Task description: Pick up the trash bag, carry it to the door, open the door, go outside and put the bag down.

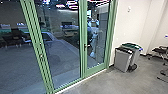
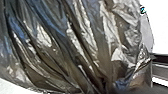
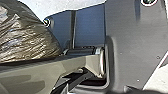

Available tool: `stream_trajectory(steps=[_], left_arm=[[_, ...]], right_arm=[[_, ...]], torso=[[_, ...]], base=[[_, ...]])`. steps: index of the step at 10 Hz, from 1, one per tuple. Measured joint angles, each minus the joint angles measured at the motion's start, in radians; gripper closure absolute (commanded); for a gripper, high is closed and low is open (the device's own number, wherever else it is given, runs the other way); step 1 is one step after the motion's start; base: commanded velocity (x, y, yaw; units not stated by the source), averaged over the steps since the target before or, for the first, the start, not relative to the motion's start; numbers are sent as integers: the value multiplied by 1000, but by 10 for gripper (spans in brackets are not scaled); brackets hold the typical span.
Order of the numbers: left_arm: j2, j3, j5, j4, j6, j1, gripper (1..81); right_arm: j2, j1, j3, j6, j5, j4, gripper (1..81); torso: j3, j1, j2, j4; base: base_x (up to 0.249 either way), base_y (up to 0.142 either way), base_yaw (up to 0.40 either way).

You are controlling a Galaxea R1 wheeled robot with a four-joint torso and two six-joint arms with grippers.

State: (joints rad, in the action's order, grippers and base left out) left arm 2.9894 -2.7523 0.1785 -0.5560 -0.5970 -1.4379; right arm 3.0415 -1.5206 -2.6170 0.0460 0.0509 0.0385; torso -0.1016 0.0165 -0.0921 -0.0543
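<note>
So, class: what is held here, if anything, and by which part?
Apparently the trash bag, by its gathered folds, with the left arm; the grip isn't clear.

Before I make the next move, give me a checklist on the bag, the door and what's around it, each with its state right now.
1. Trash bag with the robot: ok, it shows close up in both wrist views.
2. Firm hold on the bag: cannot tell, the grip point is not clear.
3. Door open for passage: not ok, the green-framed glass door looks shut.
4. Door handle in sight: ok, on the door's left side in the head view.
5. Bins out of the doorway: ok, they stand by the wall to its right.
6. Person away from the doorway: cannot tell, they may be behind the glass or reflected in it.
</note>
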Motion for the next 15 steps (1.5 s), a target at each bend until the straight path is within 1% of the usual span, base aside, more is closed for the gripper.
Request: stream_trajectory(steps=[9, 15], left_arm=[[0, 0, 0, 0, 0, 0, 811], [0, 0, 0, 0, 0, 0, 811]], right_arm=[[5, 0, -12, 0, 0, 0, 10], [6, 0, -12, 0, 0, 0, 10]], torso=[[0, 0, 0, 0], [0, 0, 0, 0]], base=[[180, -94, 0], [180, -107, 0]])
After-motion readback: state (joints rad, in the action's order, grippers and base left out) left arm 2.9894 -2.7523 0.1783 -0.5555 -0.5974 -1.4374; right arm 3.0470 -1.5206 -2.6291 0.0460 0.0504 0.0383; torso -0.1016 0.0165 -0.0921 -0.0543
